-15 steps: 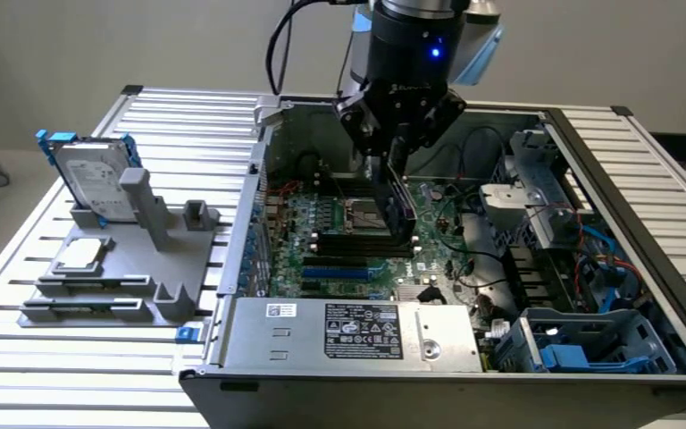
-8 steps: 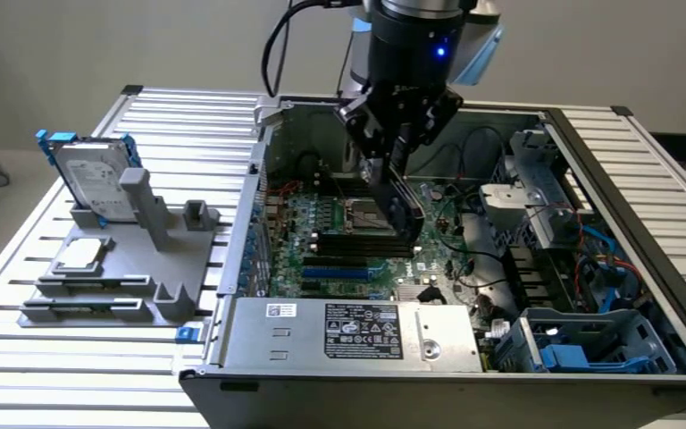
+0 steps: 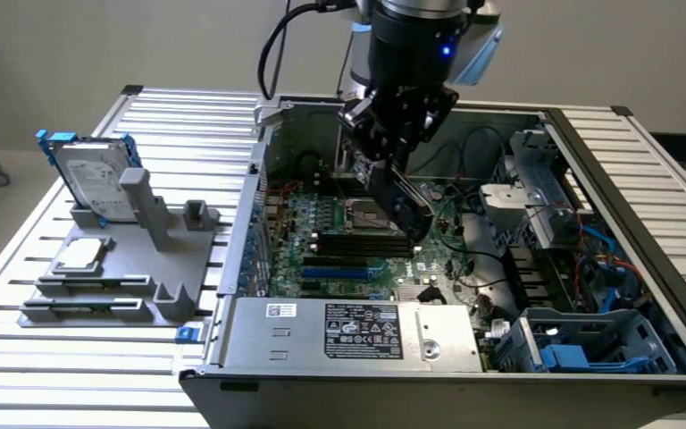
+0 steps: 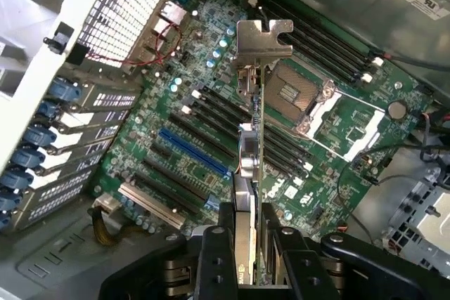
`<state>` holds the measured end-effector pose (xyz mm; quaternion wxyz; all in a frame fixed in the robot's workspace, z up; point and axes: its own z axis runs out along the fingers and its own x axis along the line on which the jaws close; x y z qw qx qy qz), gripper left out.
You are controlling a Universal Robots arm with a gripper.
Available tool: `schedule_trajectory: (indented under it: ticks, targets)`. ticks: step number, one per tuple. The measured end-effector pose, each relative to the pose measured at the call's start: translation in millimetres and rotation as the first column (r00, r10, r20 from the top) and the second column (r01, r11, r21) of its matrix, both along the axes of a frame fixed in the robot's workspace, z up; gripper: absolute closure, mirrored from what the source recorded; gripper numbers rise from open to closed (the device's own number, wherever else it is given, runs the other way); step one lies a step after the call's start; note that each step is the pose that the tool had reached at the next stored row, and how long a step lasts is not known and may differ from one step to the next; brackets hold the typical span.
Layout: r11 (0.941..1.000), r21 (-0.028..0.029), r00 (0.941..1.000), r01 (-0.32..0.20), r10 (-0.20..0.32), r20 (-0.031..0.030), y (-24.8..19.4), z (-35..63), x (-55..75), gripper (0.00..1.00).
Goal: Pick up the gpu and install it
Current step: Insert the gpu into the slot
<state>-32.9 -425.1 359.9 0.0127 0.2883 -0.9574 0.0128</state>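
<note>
Your arm (image 3: 409,45) pointing straight down into open case (image 3: 439,398), claw (image 4: 251,244) clamped on gpu (image 4: 252,152), card edge-on over motherboard (image 4: 130,152).

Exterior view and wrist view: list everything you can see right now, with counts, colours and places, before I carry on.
table: one, silver slats, under everything.
computer case: one, grey, open, on the table.
motherboard: one, green, inside the case.
power supply: one, silver, case's near edge.
drive tray: one, blue, case corner, exterior view's right.
stand: one, grey, on the table, exterior view's left.
hard drive: one, silver in blue frame, upright in the stand.
chip: one, silver, flat on the stand.
graphics card: one, dark with silver bracket, held above the motherboard.
gripper: one, black, clamped on the graphics card.
arm: one, black, above the case.
</note>
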Motion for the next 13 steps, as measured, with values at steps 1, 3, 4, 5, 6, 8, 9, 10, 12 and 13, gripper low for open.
schedule_trajectory:
  ticks: [1,3,4,5,6,8,9,10,12,13]
  targets:
    - [0.9998,-0.0001,0.9998,-0.017,0.017,0.0000,0.0,0.0,0.0,0.73]
    - [0.9985,0.0000,0.9985,-0.054,0.054,0.0000,0.0,0.0,0.0,0.73]
    - [0.9974,0.0000,0.9974,-0.072,0.072,0.0000,0.0,0.0,0.0,0.73]
    - [0.9960,0.0000,0.9960,-0.090,0.090,0.0000,0.0,0.0,0.0,0.73]
    - [0.9942,-0.0001,0.9942,-0.108,0.108,0.0000,0.0,0.0,0.0,0.73]
    - [0.9894,-0.0001,0.9894,-0.145,0.145,0.0000,0.0,0.0,0.0,0.73]
    - [0.9867,0.0000,0.9867,-0.163,0.163,0.0000,0.0,0.0,0.0,0.73]
    - [0.9836,0.0000,0.9836,-0.180,0.180,0.0000,0.0,0.0,0.0,0.73]
    - [0.9765,0.0000,0.9765,-0.216,0.216,0.0000,0.0,0.0,0.0,0.73]
    - [0.9723,-0.0001,0.9723,-0.234,0.234,0.0000,0.0,0.0,0.0,0.73]
